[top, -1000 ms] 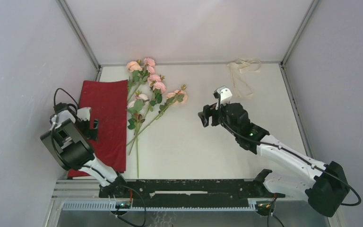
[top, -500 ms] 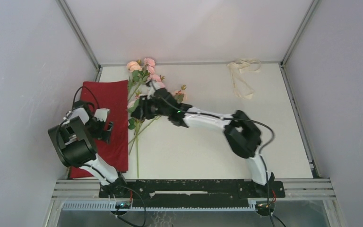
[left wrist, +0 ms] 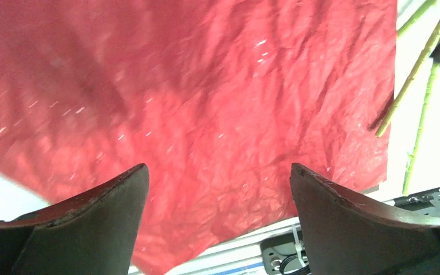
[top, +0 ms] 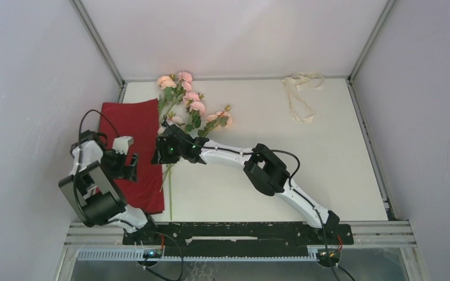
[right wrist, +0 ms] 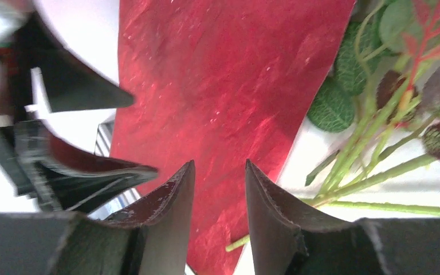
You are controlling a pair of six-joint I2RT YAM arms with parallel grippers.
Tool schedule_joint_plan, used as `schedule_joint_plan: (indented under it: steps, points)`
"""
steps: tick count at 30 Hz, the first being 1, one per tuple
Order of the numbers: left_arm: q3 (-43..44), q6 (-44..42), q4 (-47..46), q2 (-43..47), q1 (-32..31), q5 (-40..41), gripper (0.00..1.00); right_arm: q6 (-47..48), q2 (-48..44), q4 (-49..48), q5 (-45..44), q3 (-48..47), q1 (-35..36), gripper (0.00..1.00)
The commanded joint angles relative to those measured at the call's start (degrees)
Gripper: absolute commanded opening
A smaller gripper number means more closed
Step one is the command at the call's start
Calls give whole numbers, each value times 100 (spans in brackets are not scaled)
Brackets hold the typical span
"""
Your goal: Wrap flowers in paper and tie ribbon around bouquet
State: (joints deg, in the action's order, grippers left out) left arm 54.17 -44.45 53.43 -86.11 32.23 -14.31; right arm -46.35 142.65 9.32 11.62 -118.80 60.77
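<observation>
At the paper's right edge: my right fingers [right wrist: 219,164] hang just above the line where the red paper [right wrist: 223,74] meets the green stalks [right wrist: 366,177]. A narrow gap stands between them, with nothing pinched that I can see. One stalk tip shows low in that gap; I cannot tell whether it touches.
Left fingers [left wrist: 217,169]: spread wide over the near part of the paper, nothing between them, apparently clear of its surface.
Paper: flat and crinkled on the left side of the tabletop [top: 269,117], not folded.
Flowers [top: 190,102]: a loose bunch just beside the paper's right edge, blooms toward the far side, stalks running back toward me. One stalk end meets that edge; the rest lie on bare tabletop.
Ribbon [top: 299,96]: a loose heap at the far right, well apart from both arms.
Step in hand: by my reading the very start, gathering the stalks to bring the flowers onto the paper. No wrapping or tying is done.
Next move calls for: lowering my right fingers around the stalks where they bunch, closing on several at once and not on the paper's edge. Then a carry leftward to the paper's middle, with my left fingers free to pin it.
Risk: the thin stalks splay, so some may slip out, and catching the paper would drag it.
</observation>
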Motion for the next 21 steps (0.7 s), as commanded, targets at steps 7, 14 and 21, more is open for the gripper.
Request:
schedule_joint_plan:
  steps: [7, 14, 21]
  points:
    - [946, 293, -507, -549, 1264, 589, 99, -188, 602, 506, -404, -709, -63, 49]
    - [870, 323, -991, -1065, 1365, 850, 99, -240, 790, 603, -484, -798, -33, 54]
    - [716, 164, -958, -1271, 1287, 426, 95, -434, 1057, 338, -52, -1143, -76, 56]
